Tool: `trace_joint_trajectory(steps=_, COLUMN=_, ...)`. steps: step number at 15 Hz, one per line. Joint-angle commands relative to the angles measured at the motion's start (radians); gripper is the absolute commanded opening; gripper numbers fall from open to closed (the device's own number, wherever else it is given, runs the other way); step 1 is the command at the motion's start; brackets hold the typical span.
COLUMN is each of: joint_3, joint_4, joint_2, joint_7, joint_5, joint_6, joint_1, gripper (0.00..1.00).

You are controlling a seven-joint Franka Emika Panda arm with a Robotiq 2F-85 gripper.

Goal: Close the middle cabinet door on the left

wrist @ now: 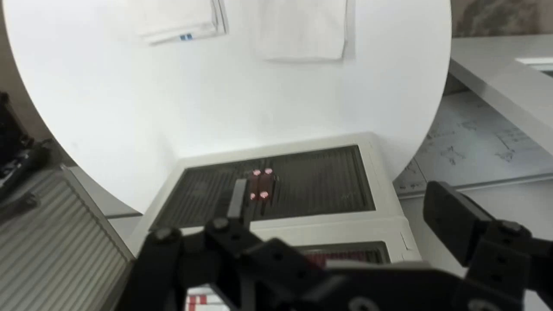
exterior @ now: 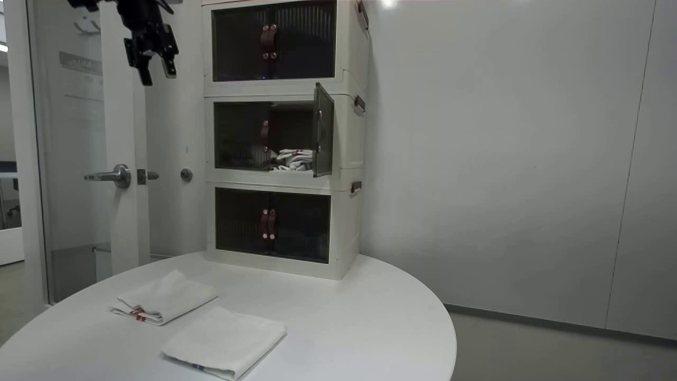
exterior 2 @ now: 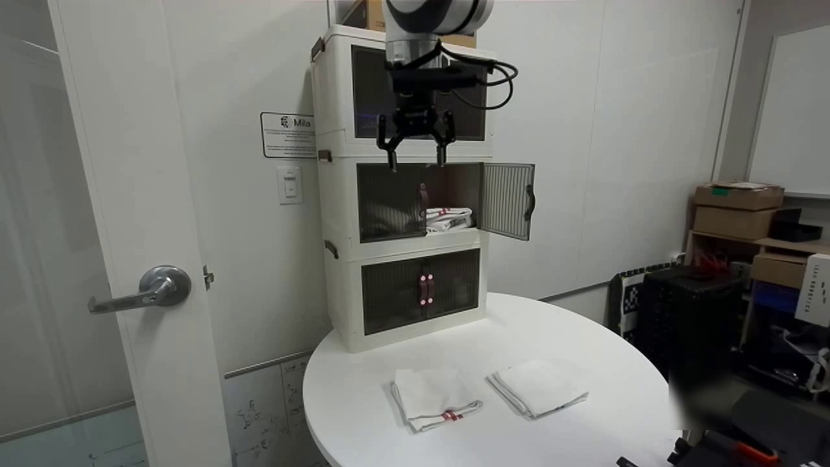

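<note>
The middle cabinet door, the left-hinged grey-tinted half-door, looks shut in both exterior views (exterior: 240, 135) (exterior 2: 391, 202); its dark red handle is at its right edge. In the wrist view only a strip of it (wrist: 371, 254) shows behind my gripper. The matching right-hinged half-door stands swung wide open in both exterior views (exterior: 323, 132) (exterior 2: 508, 200); it also shows at lower left in the wrist view (wrist: 65, 242). My gripper (exterior: 158, 78) (exterior 2: 417, 163) (wrist: 345, 209) is open and empty, pointing down, in front of the cabinet at about upper-tier height, touching no door.
The upper doors (exterior: 304, 42) and lower doors (exterior: 301, 227) are shut. White cloths (exterior: 293, 160) lie inside the middle tier. Two folded cloths (exterior: 164, 297) (exterior: 225, 341) lie on the round white table (exterior: 370, 317). A room door (exterior 2: 139, 194) stands beside the cabinet; a wall is behind.
</note>
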State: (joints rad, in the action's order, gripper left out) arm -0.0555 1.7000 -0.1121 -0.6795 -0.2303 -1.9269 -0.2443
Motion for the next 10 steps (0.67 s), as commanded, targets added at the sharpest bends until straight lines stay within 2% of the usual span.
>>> trace_joint_trajectory(steps=1, joint_3=-0.026, joint_4=0.248, joint_2=0.216, joint_7=0.0, joint_5=0.058, joint_6=0.051, joint_1=0.042, gripper=1.0)
trace_joint_trajectory(steps=4, joint_3=-0.043, joint_4=0.42, joint_2=0.349, joint_7=-0.01, joint_5=0.057, joint_6=0.019, joint_1=0.071, gripper=1.0)
trace_joint_trajectory(steps=8, joint_3=-0.053, joint_4=0.639, joint_2=0.528, joint_7=0.09, joint_5=0.111, joint_6=-0.072, joint_1=0.089, gripper=1.0)
trace_joint_trajectory(steps=10, joint_3=-0.041, joint_4=0.726, joint_2=0.616, joint_7=0.145, joint_5=0.185, joint_6=-0.108, joint_1=0.09, gripper=1.0)
